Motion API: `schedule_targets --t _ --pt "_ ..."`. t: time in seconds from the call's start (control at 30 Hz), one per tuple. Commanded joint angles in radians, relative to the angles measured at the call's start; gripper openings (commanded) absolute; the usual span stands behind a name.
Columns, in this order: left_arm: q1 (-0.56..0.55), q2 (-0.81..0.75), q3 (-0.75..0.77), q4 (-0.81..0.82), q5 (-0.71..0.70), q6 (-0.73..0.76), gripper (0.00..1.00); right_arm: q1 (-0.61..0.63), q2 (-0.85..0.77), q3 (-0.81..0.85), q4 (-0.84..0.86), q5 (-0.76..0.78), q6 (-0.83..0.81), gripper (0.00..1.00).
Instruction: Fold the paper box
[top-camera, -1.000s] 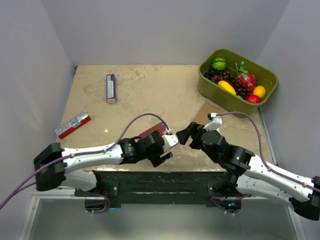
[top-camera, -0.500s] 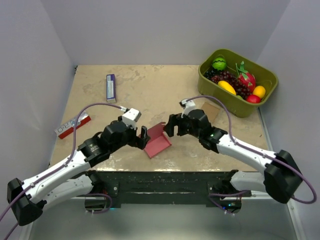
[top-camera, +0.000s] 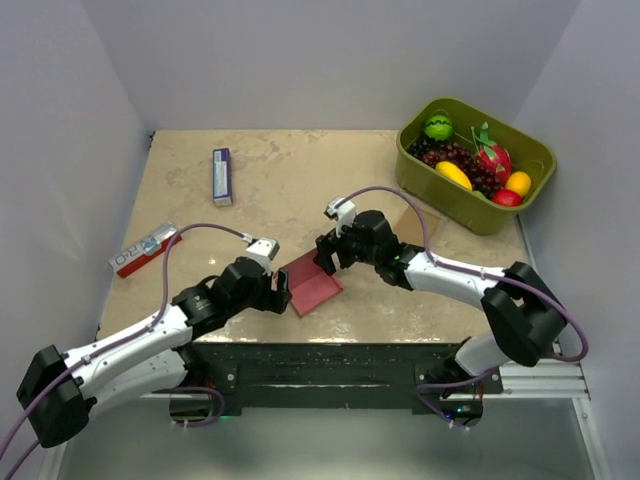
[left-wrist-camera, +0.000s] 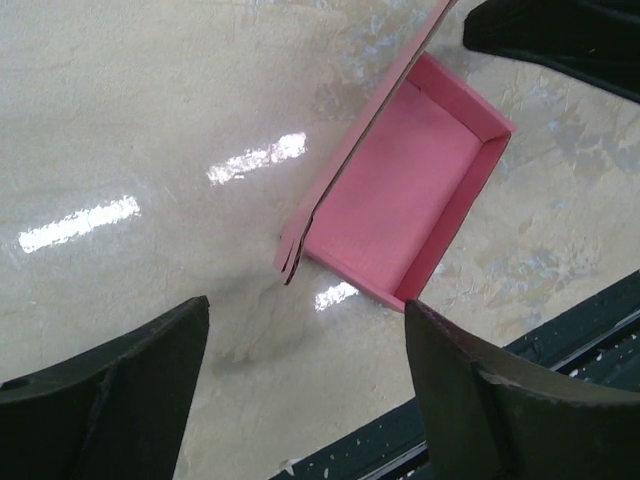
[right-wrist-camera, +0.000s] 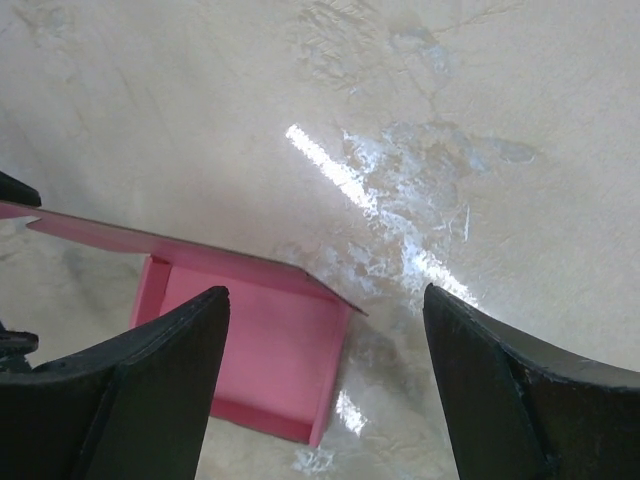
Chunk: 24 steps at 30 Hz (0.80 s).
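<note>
Lying on the table: the paper box was pink and sat in the middle, close to the near edge, open side up, with one flap sticking up.
Left gripper: it was just left of the box, with its fingers wide apart and holding nothing.
Right gripper: it was at the far side of the box, with its fingers wide apart too and holding nothing.
Green bin: it was at the far right, with fruit inside.

One paper box, one purple packet, one red-and-white packet, one fruit basket, seemingly one card beyond the right hand.
</note>
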<state>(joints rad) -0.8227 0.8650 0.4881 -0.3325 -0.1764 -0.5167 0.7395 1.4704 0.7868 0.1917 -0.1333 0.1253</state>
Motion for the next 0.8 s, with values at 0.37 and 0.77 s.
schedule_targets --t 0.37,0.77 --pt "0.011 0.077 -0.002 0.122 -0.06 0.0 0.49 0.0 0.067 0.072 0.045 -0.072 -0.078 0.5" --pt "0.011 0.106 -0.025 0.156 -0.066 0.012 0.25 0.001 0.071 0.074 0.026 -0.069 -0.076 0.39"
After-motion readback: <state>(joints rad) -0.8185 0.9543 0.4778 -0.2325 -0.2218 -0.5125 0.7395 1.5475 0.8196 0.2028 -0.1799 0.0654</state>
